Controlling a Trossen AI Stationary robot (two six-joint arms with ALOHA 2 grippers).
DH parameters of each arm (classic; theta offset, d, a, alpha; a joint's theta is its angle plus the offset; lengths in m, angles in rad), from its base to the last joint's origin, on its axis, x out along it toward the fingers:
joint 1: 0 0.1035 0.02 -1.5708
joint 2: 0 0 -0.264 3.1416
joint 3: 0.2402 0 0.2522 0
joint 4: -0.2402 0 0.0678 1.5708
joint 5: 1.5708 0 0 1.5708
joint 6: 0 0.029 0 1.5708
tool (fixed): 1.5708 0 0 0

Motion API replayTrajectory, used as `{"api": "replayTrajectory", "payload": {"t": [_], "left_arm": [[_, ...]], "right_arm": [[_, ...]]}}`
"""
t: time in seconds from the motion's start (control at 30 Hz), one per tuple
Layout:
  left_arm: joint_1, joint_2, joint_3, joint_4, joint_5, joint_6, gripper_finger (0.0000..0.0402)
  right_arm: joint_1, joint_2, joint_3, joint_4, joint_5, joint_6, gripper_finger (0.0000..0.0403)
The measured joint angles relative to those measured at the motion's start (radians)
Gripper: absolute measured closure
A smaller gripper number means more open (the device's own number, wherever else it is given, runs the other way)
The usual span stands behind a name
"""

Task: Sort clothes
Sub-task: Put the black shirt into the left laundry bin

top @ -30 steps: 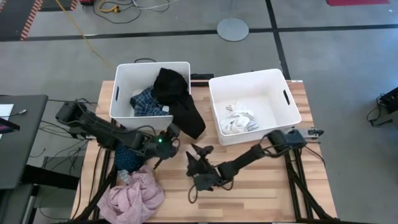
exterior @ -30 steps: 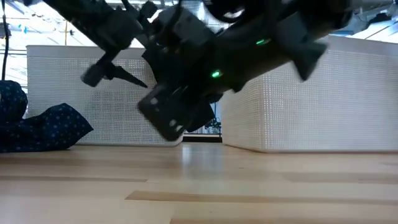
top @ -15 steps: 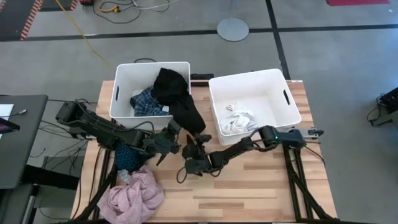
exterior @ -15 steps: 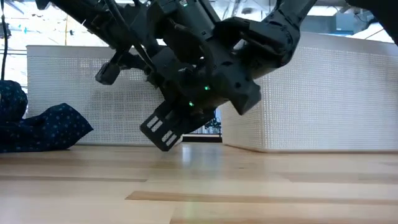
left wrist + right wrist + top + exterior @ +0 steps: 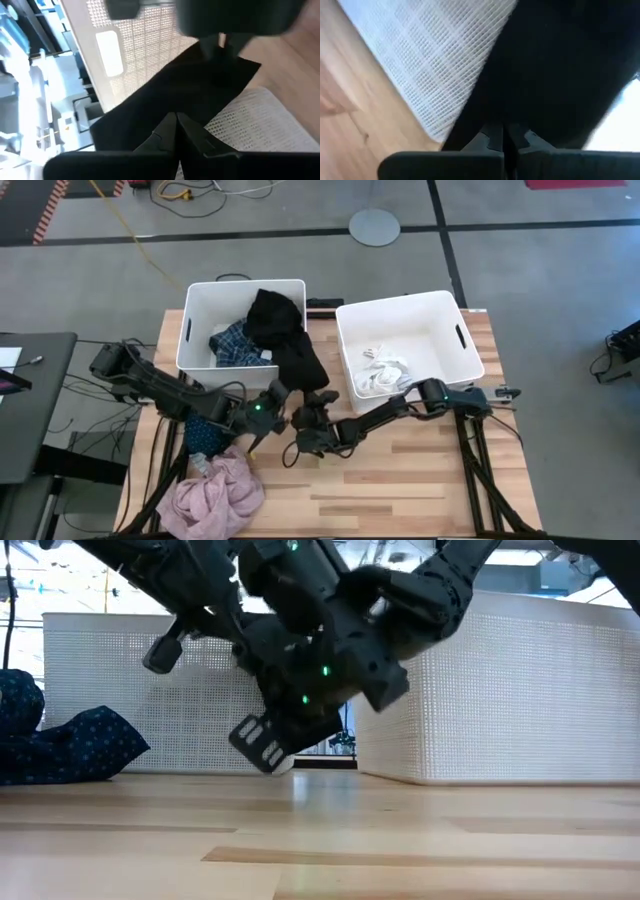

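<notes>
Left gripper (image 5: 280,398) is closed, fingers pinched on the hanging lower edge of the black garment (image 5: 290,345), just in front of the left bin (image 5: 196,310). Right gripper (image 5: 312,408) is also closed on the same black fabric, right beside the left one. The garment drapes from inside the left bin over its front wall down toward the table (image 5: 430,470). Blue plaid garment (image 5: 238,345) lies in the left bin. White socks (image 5: 383,372) sit in the right bin (image 5: 440,315). Navy patterned garment (image 5: 70,745) and pink garment (image 5: 215,495) lie on the table's left side.
</notes>
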Motion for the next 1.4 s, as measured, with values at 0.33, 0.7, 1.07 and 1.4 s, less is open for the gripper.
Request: {"api": "replayTrajectory", "payload": {"t": [0.33,0.7,1.07,1.4], "left_arm": [[-0.066,-0.036,0.056,-0.003,-0.102,0.054,0.0401],[-0.059,-0.204,0.146,0.000,-0.118,0.086,0.0401],[0.110,-0.325,0.250,0.007,-0.226,0.158,0.0401],[0.395,-0.348,0.261,-0.046,-0.229,0.115,0.0401]], "right_arm": [[0.094,-0.156,0.000,-0.073,0.027,-0.087,0.0402],[0.145,-0.309,0.000,-0.098,0.029,-0.146,0.0402],[0.177,-0.344,0.000,-0.097,0.028,-0.144,0.0378],[0.222,-0.344,0.000,-0.101,0.028,-0.142,0.0379]]}}
